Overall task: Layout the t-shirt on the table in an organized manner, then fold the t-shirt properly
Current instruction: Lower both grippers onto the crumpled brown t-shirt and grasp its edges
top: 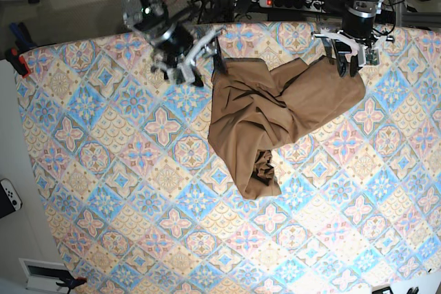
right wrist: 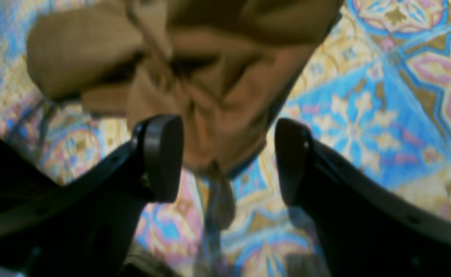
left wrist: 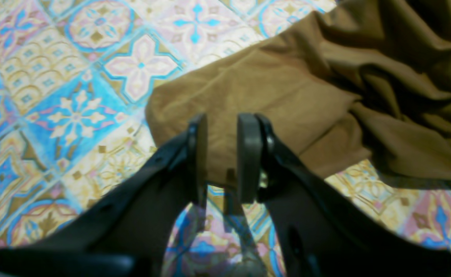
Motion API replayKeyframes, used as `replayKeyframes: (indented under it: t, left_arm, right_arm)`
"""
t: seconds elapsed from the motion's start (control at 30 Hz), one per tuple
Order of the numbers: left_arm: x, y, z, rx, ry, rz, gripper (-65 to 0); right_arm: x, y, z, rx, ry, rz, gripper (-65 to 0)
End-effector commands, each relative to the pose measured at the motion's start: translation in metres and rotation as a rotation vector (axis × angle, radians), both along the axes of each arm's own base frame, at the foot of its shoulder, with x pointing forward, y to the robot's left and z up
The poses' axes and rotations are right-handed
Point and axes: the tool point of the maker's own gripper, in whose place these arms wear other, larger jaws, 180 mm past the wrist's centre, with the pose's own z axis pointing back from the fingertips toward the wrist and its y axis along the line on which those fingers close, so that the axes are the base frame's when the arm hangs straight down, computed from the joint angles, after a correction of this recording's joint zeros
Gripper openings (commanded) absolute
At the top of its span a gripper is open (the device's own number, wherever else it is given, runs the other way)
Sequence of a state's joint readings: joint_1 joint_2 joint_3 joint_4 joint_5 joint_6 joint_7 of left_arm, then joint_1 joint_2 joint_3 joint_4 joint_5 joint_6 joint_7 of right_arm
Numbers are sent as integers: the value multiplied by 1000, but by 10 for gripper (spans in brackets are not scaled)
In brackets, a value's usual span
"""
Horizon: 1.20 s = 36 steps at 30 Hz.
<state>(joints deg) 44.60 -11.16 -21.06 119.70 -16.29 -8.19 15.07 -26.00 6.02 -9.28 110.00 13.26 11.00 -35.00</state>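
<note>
The tan-brown t-shirt (top: 275,115) lies crumpled on the table (top: 138,170), spread from the far middle to the far right, with a bunched tail reaching toward the centre. My left gripper (top: 346,68) hovers over the shirt's far right corner. In the left wrist view this gripper (left wrist: 222,123) is open by a narrow gap, with a flat corner of the t-shirt (left wrist: 287,88) on the table (left wrist: 56,96) just beyond its tips. My right gripper (top: 208,71) stands at the shirt's far left edge. In its own view it (right wrist: 229,154) is wide open, the wrinkled t-shirt (right wrist: 210,84) lying ahead, nothing between the pads.
Cables and a power strip (top: 296,1) run along the table's far edge behind both arm bases. Clamps (top: 17,53) sit at the far left corner. A white controller (top: 8,197) lies off the left edge. Patterned cover (right wrist: 383,115) shows around the shirt.
</note>
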Motion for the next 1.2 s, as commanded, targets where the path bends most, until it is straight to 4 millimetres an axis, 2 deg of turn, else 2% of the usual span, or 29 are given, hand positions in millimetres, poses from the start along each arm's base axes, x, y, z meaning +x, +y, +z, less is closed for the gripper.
replayKeyframes:
  t: [0.0,0.17,0.23,0.43,0.57,0.67,0.8,0.9,1.03,1.17]
  left_arm:
    - [2,1,9,7,-33,-3,-511]
    - [2,1,9,9,-32,-3,-511]
    - [2,1,9,9,-32,-3,-511]
    - [0,1,5,6,-9,-3,-511]
    - [4,1,2,4,12,-2,-515]
    - [3,1,1,4,23,-2,-515]
    - [3,1,1,4,23,-2,-515]
    - [3,1,1,4,23,-2,-515]
    - [9,1,3,5,10,-2,-516]
    - [9,0,3,4,8,-3,-516]
  right_arm:
    - [14,3,17,51,-43,-2,-286]
    - [61,8,55,101,-155,10,-286]
    - [68,8,57,96,-170,10,-286]
    - [64,2,27,70,-96,3,-286]
    - [47,-1,-3,53,-6,-4,-286]
    - [42,-2,-15,45,27,-7,-286]
    - [32,-9,-40,15,94,-7,-286]
    - [30,-14,-45,5,91,-4,-287]
    - [15,-5,-53,29,105,5,-287]
    - [-1,15,-62,37,142,69,-287]
